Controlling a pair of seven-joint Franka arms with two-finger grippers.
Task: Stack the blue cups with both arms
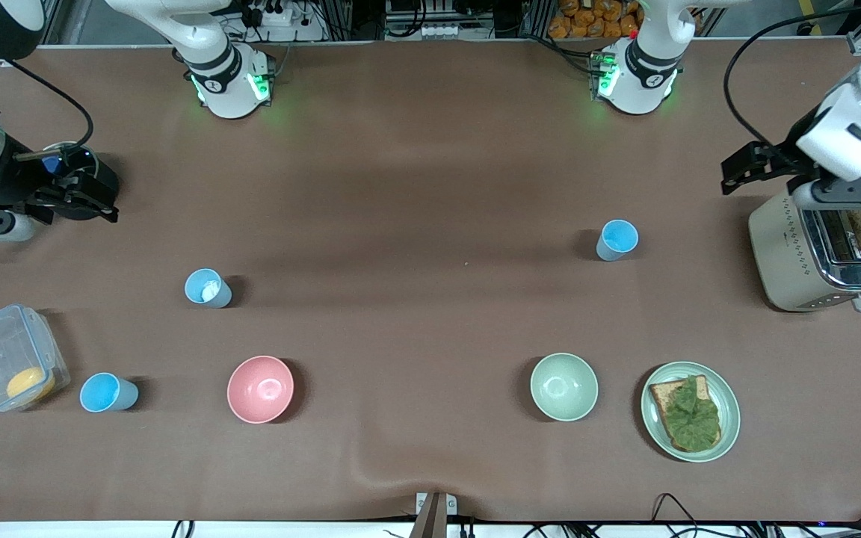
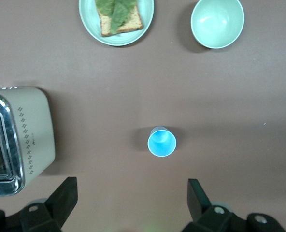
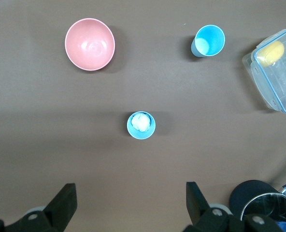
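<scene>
3 blue cups stand upright and well apart. My left gripper [image 2: 128,203] hangs over the toaster [image 1: 819,250] end, jaws spread wide and empty, with the lone cup [image 2: 162,141] straight ahead between my fingers' line. My right gripper [image 3: 128,205], jaws equally apart, faces the cup with something white inside [image 3: 141,125]; the empty cup beside the clear box [image 1: 107,393] lies nearer the front camera.
</scene>
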